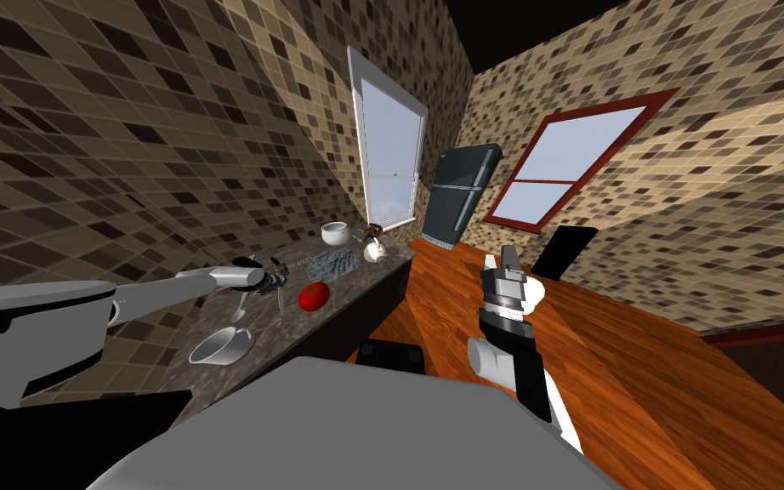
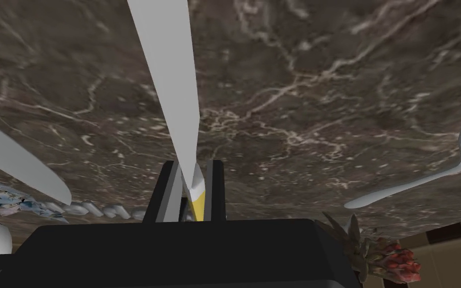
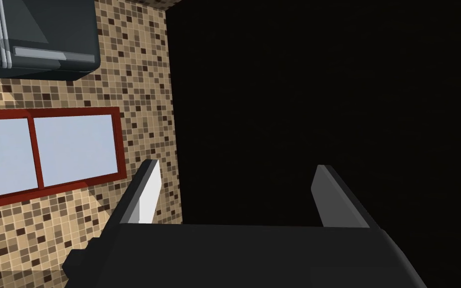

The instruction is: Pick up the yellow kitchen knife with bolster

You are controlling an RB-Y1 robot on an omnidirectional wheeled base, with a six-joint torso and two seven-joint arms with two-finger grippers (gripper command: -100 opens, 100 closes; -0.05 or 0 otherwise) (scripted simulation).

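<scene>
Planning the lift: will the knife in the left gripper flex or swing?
Likely stiff: the knife looks straight. The left gripper pinches only its narrow yellow handle, with the long blade sticking out, so it may pivot, perhaps slip.

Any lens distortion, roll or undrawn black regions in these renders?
Head view: wide-lens warp, whole frame rolled, walls splay, so the counter only looks slanted. Left wrist view: the knife in the left jaws looms oversized from closeness; flat, glare-free light. Right wrist view: a near-black area, the drawn ceiling.
</scene>
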